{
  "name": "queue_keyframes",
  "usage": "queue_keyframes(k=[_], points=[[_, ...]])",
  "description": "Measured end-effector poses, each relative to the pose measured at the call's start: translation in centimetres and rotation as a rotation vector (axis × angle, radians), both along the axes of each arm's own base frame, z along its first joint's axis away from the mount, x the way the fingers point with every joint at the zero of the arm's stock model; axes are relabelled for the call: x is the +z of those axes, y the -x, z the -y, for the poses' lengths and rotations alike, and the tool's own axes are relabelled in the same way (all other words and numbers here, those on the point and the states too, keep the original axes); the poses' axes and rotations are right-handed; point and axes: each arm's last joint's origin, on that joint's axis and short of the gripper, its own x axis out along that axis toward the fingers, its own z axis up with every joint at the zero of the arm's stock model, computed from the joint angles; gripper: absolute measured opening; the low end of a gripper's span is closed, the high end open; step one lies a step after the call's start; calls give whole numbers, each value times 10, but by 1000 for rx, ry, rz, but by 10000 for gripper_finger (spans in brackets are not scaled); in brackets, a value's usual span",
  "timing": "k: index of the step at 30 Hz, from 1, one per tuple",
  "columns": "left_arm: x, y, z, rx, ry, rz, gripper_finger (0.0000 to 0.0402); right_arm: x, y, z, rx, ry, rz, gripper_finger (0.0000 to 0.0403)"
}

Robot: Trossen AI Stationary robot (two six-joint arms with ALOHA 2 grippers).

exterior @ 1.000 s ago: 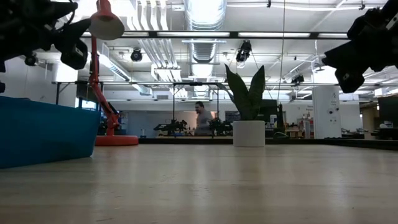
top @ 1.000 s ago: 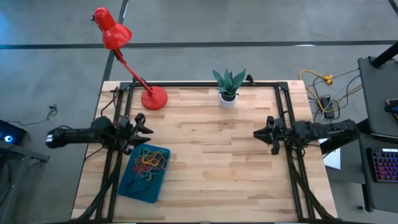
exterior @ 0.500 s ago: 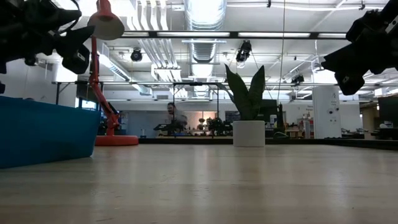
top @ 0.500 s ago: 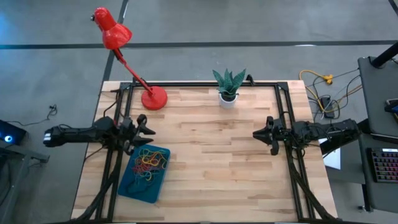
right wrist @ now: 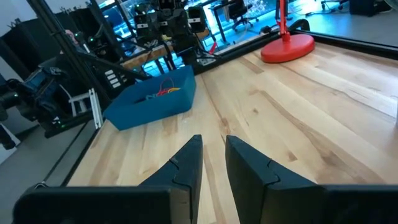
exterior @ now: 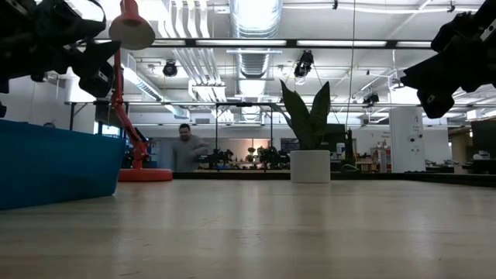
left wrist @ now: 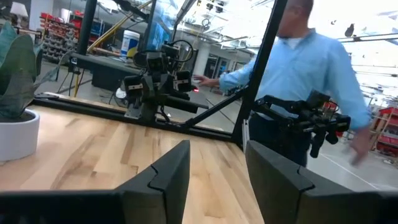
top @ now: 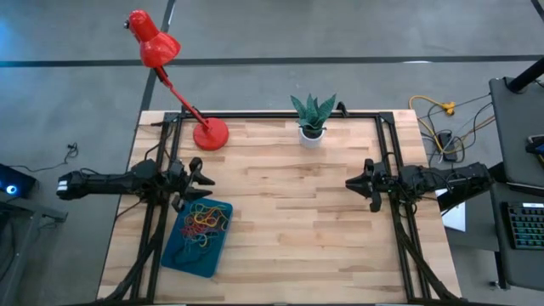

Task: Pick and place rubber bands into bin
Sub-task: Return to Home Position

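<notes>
From above, the rubber bands (top: 201, 223) are lying in a tangle, too small to count. Low view: the bin (exterior: 54, 167) wall is hiding them, left edge cutting the bin off. A person (exterior: 184, 149) beyond the counter (exterior: 271, 225) is showing blurred; a second person (left wrist: 305, 68), head running off the left wrist view.

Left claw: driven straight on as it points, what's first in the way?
Way looks free over the bare table. The left claw faces the right claw across it; that, or the black frame beside it, likely comes first. Depth unclear.
</notes>
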Motion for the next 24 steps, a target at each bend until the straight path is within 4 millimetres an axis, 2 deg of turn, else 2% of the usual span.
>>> queue_keyframes(k=[24], points=[[-2, -1, 0, 0, 1, -19, 141, 0, 0, 0, 0, 0, 1, 61]])
